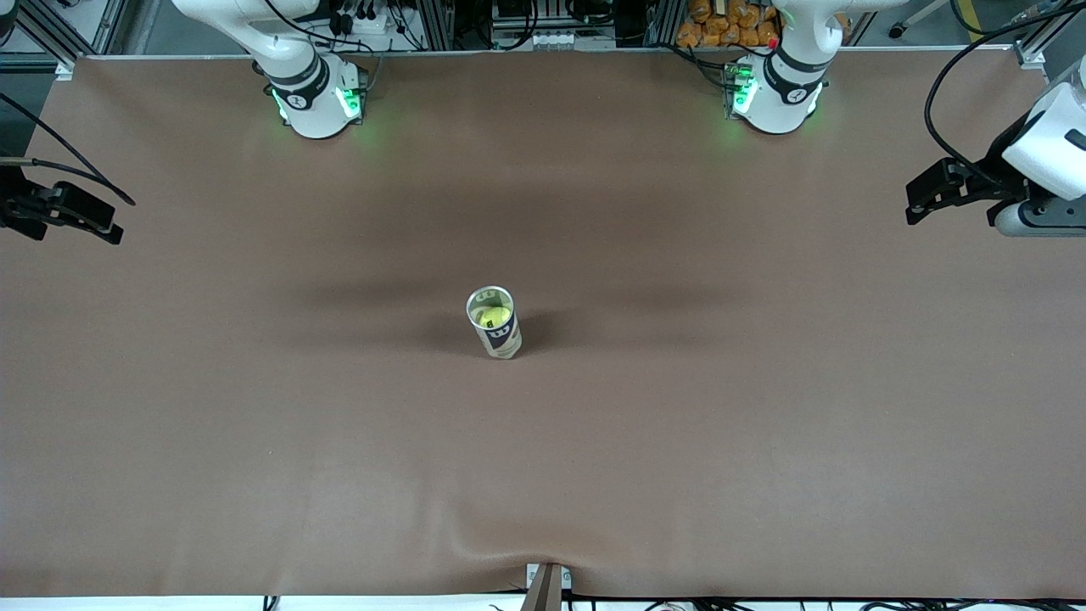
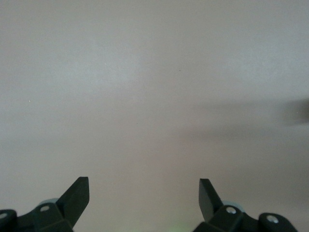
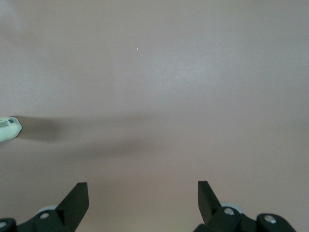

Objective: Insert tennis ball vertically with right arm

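Observation:
A clear tennis ball can [image 1: 502, 341] with a dark label stands upright in the middle of the brown table. A yellow tennis ball [image 1: 491, 317] sits inside it, seen through the open top. My right gripper [image 1: 114, 222] hangs open over the right arm's end of the table, well away from the can, with nothing between its fingers. In the right wrist view the right gripper [image 3: 143, 188] is open over bare mat, and a pale sliver of the can [image 3: 7, 128] shows at the frame's edge. My left gripper [image 1: 912, 204] waits open over the left arm's end; the left gripper [image 2: 144, 186] holds nothing.
The brown mat [image 1: 764, 424] covers the whole table. The two arm bases [image 1: 314, 98] [image 1: 776, 89] stand along the edge farthest from the front camera. A small bracket [image 1: 547, 581] sits at the nearest edge.

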{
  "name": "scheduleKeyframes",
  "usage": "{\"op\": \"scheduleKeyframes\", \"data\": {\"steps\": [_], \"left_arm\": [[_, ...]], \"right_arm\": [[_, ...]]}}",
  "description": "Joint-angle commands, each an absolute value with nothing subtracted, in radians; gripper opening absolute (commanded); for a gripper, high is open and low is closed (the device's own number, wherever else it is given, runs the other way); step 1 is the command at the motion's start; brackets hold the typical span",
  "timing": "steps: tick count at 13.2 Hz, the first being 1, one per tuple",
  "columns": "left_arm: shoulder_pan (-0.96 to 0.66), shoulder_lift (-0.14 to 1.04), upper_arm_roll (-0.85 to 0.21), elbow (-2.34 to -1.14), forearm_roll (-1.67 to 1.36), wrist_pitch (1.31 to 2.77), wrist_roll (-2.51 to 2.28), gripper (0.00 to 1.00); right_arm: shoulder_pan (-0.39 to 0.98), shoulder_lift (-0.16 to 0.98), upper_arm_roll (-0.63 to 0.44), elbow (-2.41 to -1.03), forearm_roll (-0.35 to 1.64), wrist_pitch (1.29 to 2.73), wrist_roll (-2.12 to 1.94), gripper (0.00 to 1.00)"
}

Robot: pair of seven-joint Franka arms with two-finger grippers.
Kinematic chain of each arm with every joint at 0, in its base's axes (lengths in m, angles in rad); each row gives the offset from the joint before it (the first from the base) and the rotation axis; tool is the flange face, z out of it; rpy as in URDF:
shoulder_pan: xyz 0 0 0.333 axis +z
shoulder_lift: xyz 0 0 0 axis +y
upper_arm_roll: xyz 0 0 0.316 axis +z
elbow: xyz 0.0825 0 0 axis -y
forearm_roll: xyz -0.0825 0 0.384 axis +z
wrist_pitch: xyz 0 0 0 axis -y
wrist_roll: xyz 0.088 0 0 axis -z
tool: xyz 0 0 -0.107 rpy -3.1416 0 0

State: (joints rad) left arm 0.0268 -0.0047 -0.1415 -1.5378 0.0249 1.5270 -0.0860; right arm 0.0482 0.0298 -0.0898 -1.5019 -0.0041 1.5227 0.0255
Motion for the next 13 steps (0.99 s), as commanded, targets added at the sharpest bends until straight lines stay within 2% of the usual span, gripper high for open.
{"op": "scheduleKeyframes", "data": {"steps": [1, 13], "left_arm": [[0.032, -0.041, -0.147, -1.555, 0.0, 1.506, -0.109, 1.0], [0.031, -0.055, -0.146, -1.562, -0.002, 1.434, -0.109, 1.0]], "right_arm": [[0.037, 0.011, -0.081, -1.511, -0.005, 1.516, 0.011, 1.0], [0.037, 0.006, -0.081, -1.511, -0.005, 1.517, 0.011, 1.0]]}}
